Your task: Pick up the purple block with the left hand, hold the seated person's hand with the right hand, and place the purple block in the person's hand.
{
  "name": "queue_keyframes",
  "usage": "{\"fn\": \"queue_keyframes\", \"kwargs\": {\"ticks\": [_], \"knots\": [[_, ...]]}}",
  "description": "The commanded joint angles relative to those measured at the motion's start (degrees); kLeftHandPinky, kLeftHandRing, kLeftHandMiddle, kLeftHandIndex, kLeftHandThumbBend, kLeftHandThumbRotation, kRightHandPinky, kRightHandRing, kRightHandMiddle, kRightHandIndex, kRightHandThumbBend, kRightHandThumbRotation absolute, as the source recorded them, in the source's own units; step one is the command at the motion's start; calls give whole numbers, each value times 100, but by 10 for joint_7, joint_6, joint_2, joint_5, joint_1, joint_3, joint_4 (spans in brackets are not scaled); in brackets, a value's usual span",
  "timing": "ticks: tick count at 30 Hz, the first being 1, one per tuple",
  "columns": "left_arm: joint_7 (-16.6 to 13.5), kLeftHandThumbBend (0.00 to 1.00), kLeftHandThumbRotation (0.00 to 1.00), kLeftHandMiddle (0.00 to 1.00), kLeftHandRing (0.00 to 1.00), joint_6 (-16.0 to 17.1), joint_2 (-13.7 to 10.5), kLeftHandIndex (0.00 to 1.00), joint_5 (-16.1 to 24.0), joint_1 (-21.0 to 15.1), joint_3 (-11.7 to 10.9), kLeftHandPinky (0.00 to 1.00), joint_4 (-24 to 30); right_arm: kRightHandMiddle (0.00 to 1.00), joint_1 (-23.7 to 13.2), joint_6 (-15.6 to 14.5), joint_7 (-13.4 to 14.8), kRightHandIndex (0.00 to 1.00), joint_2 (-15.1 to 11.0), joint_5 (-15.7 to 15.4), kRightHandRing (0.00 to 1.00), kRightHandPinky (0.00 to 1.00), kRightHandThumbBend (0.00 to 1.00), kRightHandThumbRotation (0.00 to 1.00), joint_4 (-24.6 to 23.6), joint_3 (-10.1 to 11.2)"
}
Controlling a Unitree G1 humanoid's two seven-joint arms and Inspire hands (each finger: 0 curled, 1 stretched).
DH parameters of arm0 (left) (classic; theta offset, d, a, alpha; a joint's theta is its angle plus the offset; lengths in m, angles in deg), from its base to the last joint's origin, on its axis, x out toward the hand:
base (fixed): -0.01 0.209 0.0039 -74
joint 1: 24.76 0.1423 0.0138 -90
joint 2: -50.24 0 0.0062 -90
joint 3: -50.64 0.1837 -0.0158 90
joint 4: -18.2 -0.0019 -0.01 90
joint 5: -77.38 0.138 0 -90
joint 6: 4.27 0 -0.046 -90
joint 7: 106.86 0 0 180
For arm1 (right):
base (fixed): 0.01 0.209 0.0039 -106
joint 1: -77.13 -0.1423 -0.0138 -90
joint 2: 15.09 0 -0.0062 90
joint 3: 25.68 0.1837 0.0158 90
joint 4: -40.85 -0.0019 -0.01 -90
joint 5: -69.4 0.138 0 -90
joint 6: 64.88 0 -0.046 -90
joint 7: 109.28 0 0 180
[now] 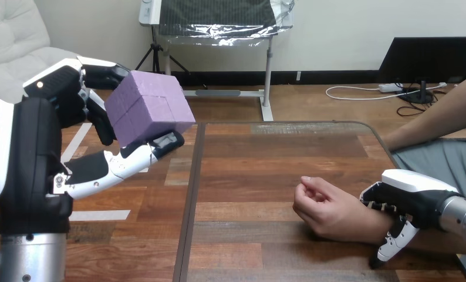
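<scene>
While our left hand (pixel 43 123) clasps the purple block (pixel 150 106) raised over the table (pixel 248 153), our right hand (pixel 415 197) curls round the person's wrist (pixel 360 222) | purpose: steadying the person's hand (pixel 318 205) for delivery | its fingers look half-curled, so not yet receiving.

purple block (pixel 150 106): tilted, aloft at left | person's hand (pixel 324 208): curled, on table (pixel 248 176)

One purple block (pixel 150 106), two robot hands (pixel 34 147) (pixel 415 197), one person's hand (pixel 324 207)
</scene>
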Motion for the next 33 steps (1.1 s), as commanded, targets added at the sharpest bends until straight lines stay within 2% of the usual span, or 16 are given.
{"fn": "queue_keyframes", "kwargs": {"ticks": [1,6,10,17,20,23,26,28,33], "knots": [[1,48,0,31,24,9,-4,36,-5,-36,-1,17,1,52,39,6,-9,56,42,8,46,41,94,0,1,-22],[3,49,0,31,24,1,-2,36,-11,-37,-1,17,2,50,39,3,-8,52,42,4,43,38,91,0,-5,-21],[5,49,0,31,23,-8,1,36,-21,-37,1,16,2,48,38,11,-2,49,43,5,41,35,89,0,-2,-18],[6,48,0,31,22,12,7,37,-42,-46,3,16,-23,43,36,12,12,44,43,0,36,29,87,0,-3,-17],[11,47,0,31,23,16,12,37,-67,-51,5,16,-36,42,36,12,14,44,43,0,35,28,86,0,-5,-15],[9,47,0,31,23,21,14,37,-66,-55,6,17,-48,41,35,24,22,43,45,5,33,27,86,0,2,-11],[9,47,0,32,24,28,14,38,-67,-64,7,17,-64,41,33,18,28,42,44,-3,33,27,85,0,0,-13],[6,48,0,32,24,28,17,38,-67,-69,8,18,-74,40,31,27,40,42,45,-5,33,26,85,0,4,-11],[12,48,0,33,26,27,13,38,-68,-81,10,19,-97,38,28,32,50,40,46,0,30,25,86,0,9,-8]]}}
